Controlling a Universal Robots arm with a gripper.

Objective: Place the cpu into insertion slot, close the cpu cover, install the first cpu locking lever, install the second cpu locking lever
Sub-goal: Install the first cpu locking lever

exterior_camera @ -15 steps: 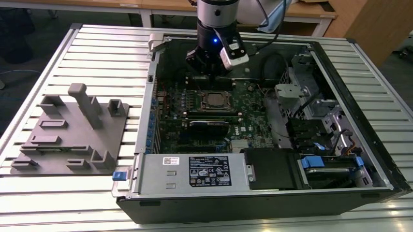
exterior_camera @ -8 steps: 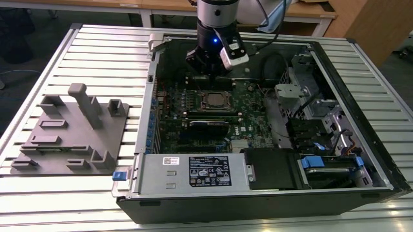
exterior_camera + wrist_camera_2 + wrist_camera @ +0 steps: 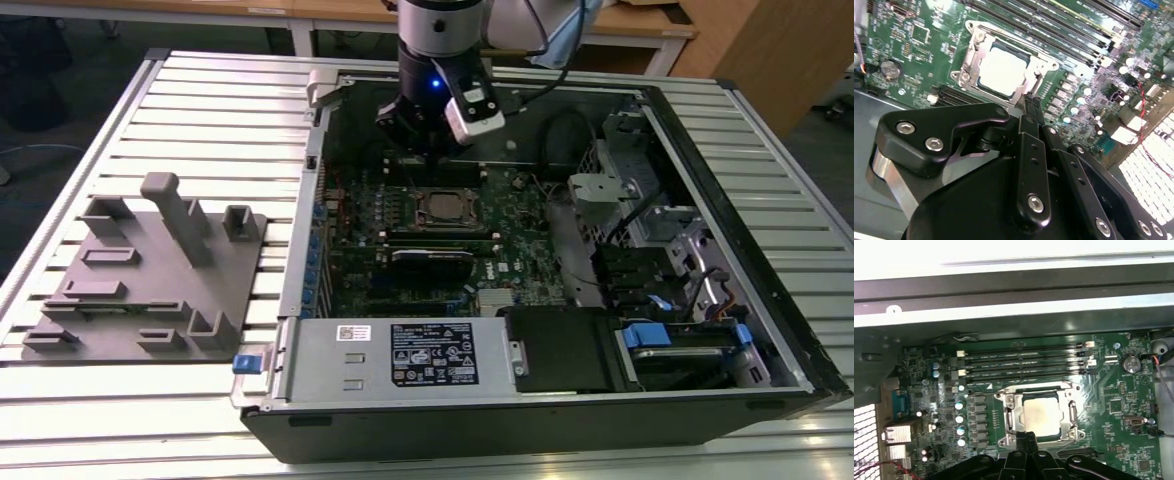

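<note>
Cpu (image 3: 1041, 412) is sitting seated in the insertion slot (image 3: 1004, 440), with the cpu cover (image 3: 1072, 415) apparently lying down around it. Gripper (image 3: 1026, 437), tips pressed together and holding nothing, is hovering at the slot's edge. Judgement: lever work is calling for steady pushing, clear of the chip.

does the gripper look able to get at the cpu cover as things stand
Likely yes. In the first wrist view the gripper, jaws shut, sits right at the edge of the cpu cover, which frames the cpu, and nothing stands between them.
</note>
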